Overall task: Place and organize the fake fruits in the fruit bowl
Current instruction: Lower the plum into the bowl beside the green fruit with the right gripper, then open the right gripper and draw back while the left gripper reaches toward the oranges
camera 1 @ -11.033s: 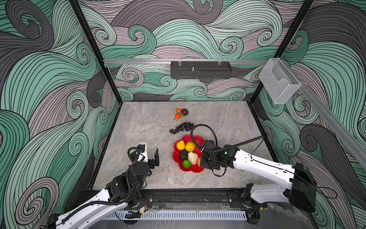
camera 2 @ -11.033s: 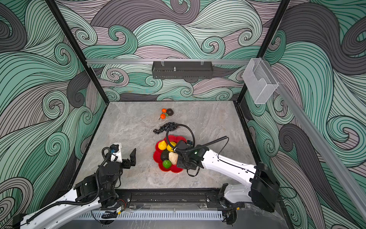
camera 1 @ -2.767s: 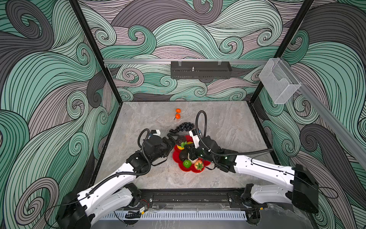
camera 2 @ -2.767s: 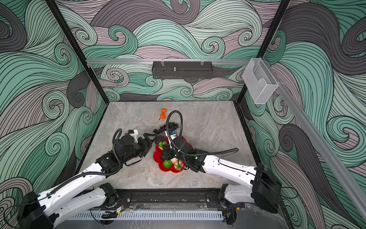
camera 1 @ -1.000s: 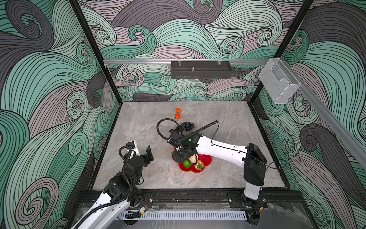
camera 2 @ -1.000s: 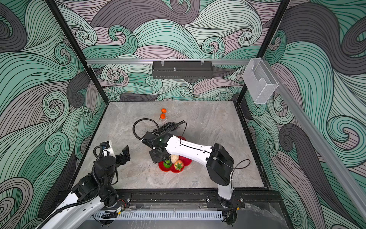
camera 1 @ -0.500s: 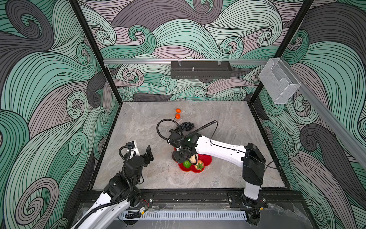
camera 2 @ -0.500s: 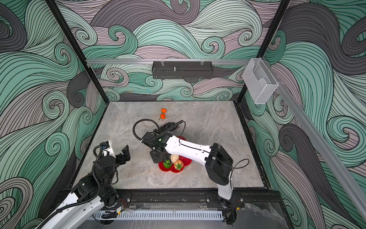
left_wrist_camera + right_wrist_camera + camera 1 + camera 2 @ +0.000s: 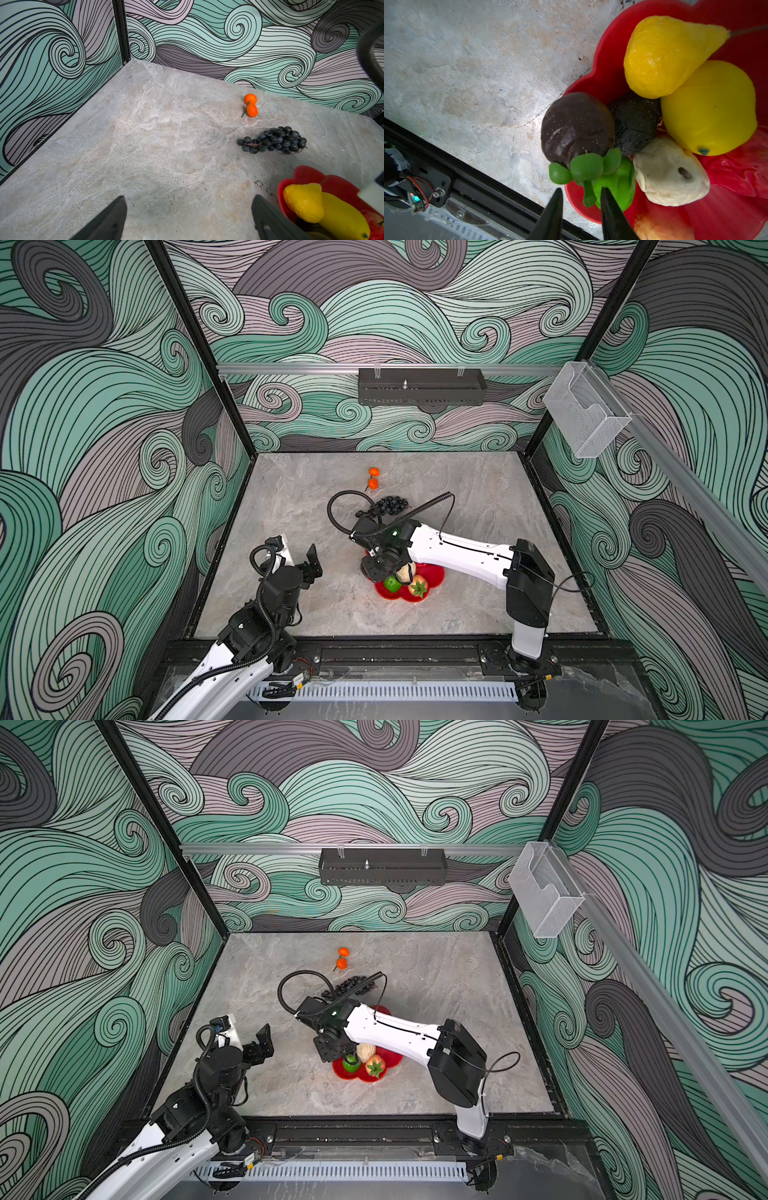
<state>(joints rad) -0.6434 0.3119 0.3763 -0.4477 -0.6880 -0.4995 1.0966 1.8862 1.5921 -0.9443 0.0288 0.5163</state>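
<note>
The red fruit bowl [image 9: 602, 68] holds a yellow pear [image 9: 660, 56], a lemon [image 9: 710, 108], a dark avocado [image 9: 635, 122], a cream fruit [image 9: 668, 176], a lime [image 9: 618, 185] and a dark round fruit [image 9: 575, 126] with a green stem, resting on the bowl's rim. My right gripper [image 9: 581, 199] is open just above that stem, which lies between its tips with gaps on both sides. Two tangerines [image 9: 373, 477] and a black grape bunch [image 9: 390, 504] lie on the table behind the bowl. My left gripper [image 9: 189, 207] is open over bare table, left of the bowl [image 9: 434, 574].
The right arm [image 9: 457, 551] stretches across the bowl from the right and hides its far half in both top views. A black frame rail [image 9: 467, 182] runs along the table's front edge, close to the bowl. Patterned walls enclose the grey table [image 9: 478, 497].
The right gripper's jaws have parted around the dark fruit's green stem. The right arm has moved further left over the bowl; the left arm stays about where it was.
</note>
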